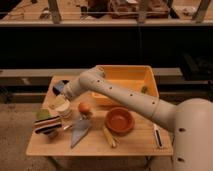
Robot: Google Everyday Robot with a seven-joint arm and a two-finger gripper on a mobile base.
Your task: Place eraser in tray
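On the wooden table (pixel 135 148), dial centred on the tabletop, 12 o'clock at the far edge.

At 9 o'clock, close to the left edge: eraser (pixel 47 125), a striped block in black, pink and white, resting on the wood. Well apart from the tray. Just at its 12 o'clock, a green patch (pixel 42 114), too blurred to name.

At 1 o'clock from the eraser, just beside it: gripper (pixel 61 106), pale, pointing down at the table. Claw spread wide, closed on nothing. Contact with the eraser: cannot tell.

Arm (pixel 125 97): white, coming in from 4 o'clock, crossing in front of the tray, bending near 11 o'clock and dropping to the gripper.

At 12 to 1 o'clock, against the far edge: tray (pixel 125 69), deep, yellow-orange, rectangular. Small green item (pixel 145 90) inside, at its right wall.

At the dial centre, slightly toward 5 o'clock: round orange-red bowl (pixel 131 120), upright.

Between bowl and gripper: small orange round thing (pixel 85 107).

At 7 o'clock: grey triangular trowel blade (pixel 79 134), flat on the wood, tip toward the near edge.

At 6 o'clock, just beside the bowl: yellow stick-shaped item (pixel 109 136), lying flat.

At 4 o'clock, near the right edge: pale pen-like item (pixel 157 136).

At 10 o'clock, far left corner: blue block (pixel 61 86), partly behind the arm.
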